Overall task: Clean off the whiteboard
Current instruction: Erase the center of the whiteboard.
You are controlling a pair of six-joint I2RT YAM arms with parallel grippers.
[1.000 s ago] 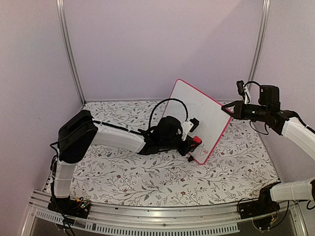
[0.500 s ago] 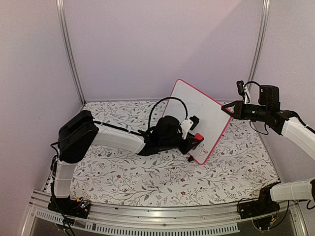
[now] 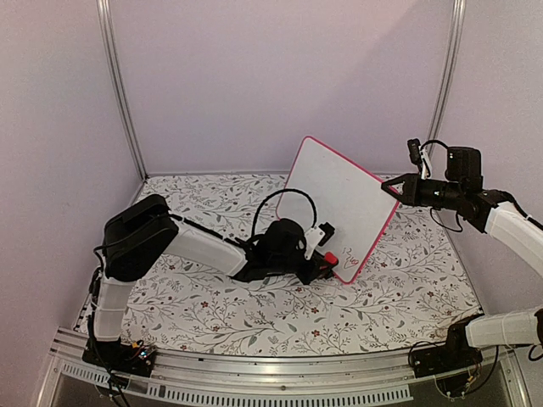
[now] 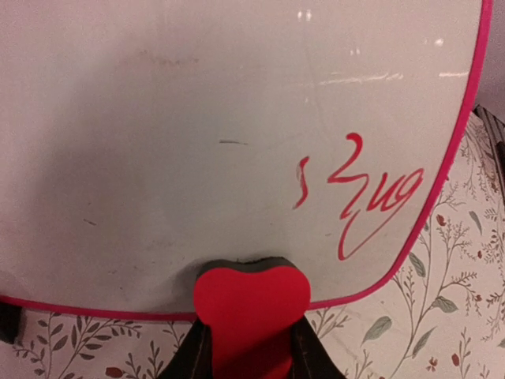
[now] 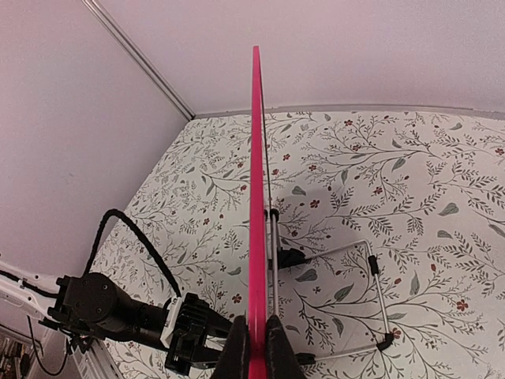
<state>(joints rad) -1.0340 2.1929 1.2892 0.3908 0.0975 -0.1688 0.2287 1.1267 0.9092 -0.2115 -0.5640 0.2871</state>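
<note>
The whiteboard (image 3: 339, 199) stands tilted on the table, white with a red-pink frame. Red handwriting (image 4: 363, 193) shows near its lower right corner in the left wrist view. My left gripper (image 3: 325, 254) is shut on a red eraser (image 4: 251, 304), whose dark pad presses the board just above the bottom frame, left of the writing. My right gripper (image 3: 392, 188) is shut on the board's upper right edge. The right wrist view shows the board edge-on (image 5: 256, 197) between that gripper's (image 5: 252, 347) closed fingers.
A wire stand (image 5: 371, 292) with black caps props the board from behind. The floral table cover (image 3: 212, 305) spreads around. Pale walls and metal corner posts (image 3: 119, 93) enclose the back and sides. A black cable (image 3: 284, 203) loops above the left wrist.
My left gripper has slid the eraser down the board face toward the bottom frame, and the left arm has sunk lower. The right gripper and the board have stayed put.
</note>
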